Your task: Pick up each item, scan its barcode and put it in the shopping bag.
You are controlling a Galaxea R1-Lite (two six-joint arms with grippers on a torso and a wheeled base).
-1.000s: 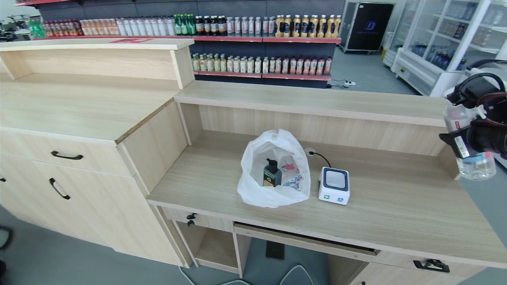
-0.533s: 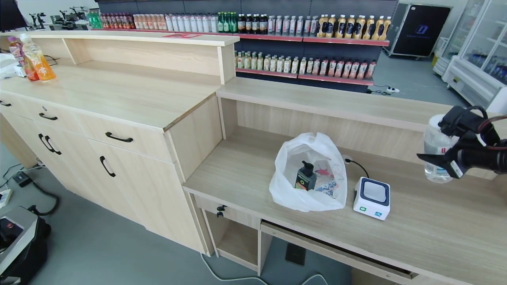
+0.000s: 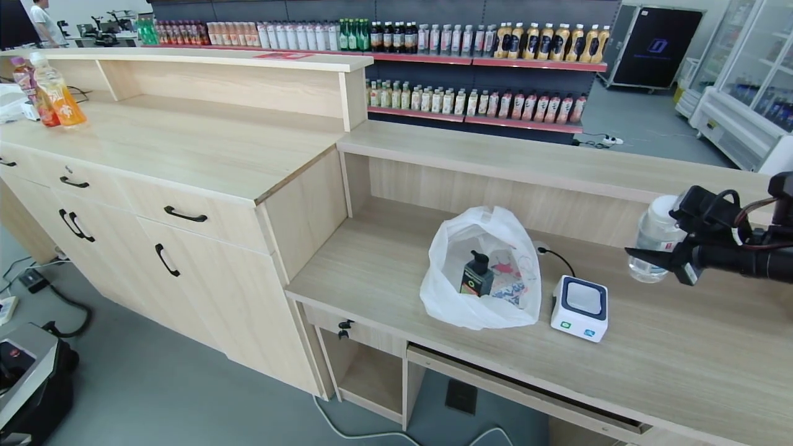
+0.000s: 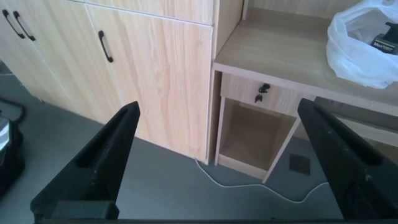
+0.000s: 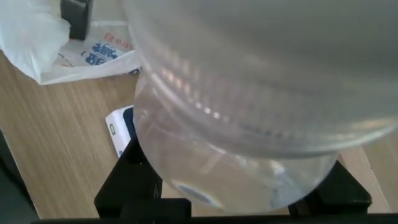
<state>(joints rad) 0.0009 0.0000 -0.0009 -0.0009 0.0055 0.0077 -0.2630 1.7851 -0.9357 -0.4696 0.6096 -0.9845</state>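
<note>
A clear plastic bottle (image 3: 650,244) with a white cap hangs upright above the counter (image 3: 650,347), right of the scanner, with my right gripper (image 3: 661,253) shut on it. In the right wrist view the bottle (image 5: 249,93) looms close, with the gripper (image 5: 236,193) around it and the scanner (image 5: 121,130) below. The white scanner (image 3: 579,299) sits beside the open white shopping bag (image 3: 480,275), which holds a black pump bottle (image 3: 476,275) and a printed packet. My left gripper (image 4: 211,162) hangs open over the floor beside the counter, nothing between its fingers.
A raised ledge (image 3: 526,161) runs behind the counter recess. Two drink bottles (image 3: 49,90) stand on the higher counter at far left. The scanner's cable (image 3: 560,257) runs to the back wall. A black device (image 3: 25,371) sits on the floor at left.
The head camera swung, shifting the whole picture right. Over the last half second my right gripper carried the clear bottle left and a little lower, closer to the scanner.
</note>
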